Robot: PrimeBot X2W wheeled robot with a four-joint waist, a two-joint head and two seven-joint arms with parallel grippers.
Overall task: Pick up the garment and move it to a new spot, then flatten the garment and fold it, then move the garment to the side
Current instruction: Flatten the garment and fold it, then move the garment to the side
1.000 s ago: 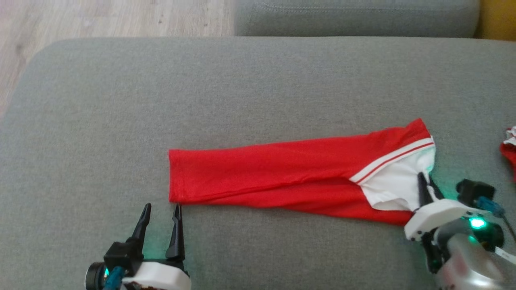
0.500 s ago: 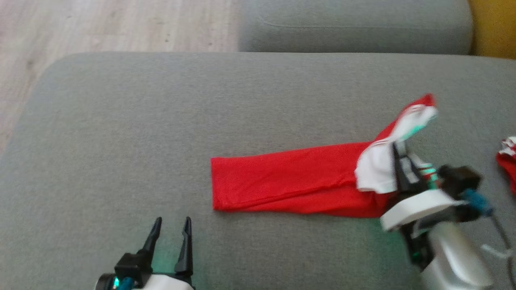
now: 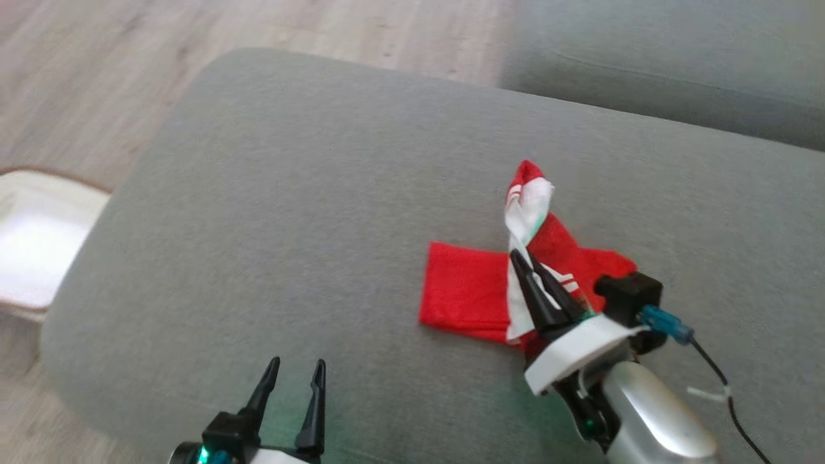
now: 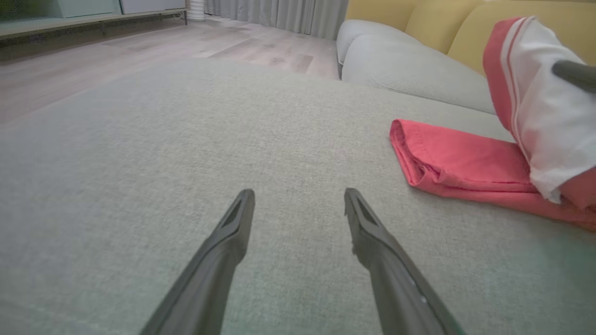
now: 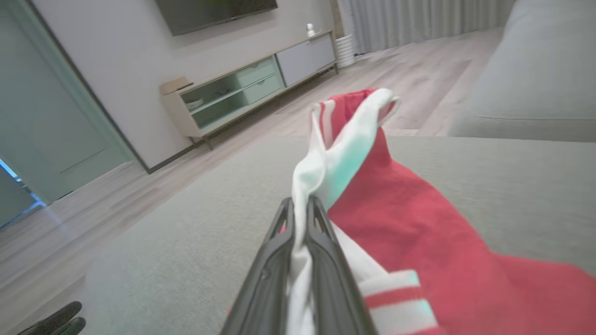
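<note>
Grey sofa cushion [image 3: 290, 193] under everything, w/ wood floor [image 3: 97, 64] and a white box [image 3: 32, 251] off its left edge.

Head view: a red garment [image 3: 464, 293] w/ white striped panel is seen right of centre on the cushion. Its right end is raised, clamped between the right fingers [image 3: 540, 298]. The left fingers [image 3: 316, 399] are held apart and empty near the front edge, well apart from the cloth.

Left wrist view: the flat part is seen as a folded band, the raised white end at far right.

Right wrist view: white cloth is pinched tight between the fingers, its tip flopping beyond them. A TV cabinet [image 5: 242, 88] is seen in the bg.

Step judged: the fold, approx. halfway. The next move prob. calls for the raised end to be carried over the free end, laid flat, then released.

The long axis runs left-right across the head view. The free end points to the robot's left, the raised tip away from the robot.
</note>
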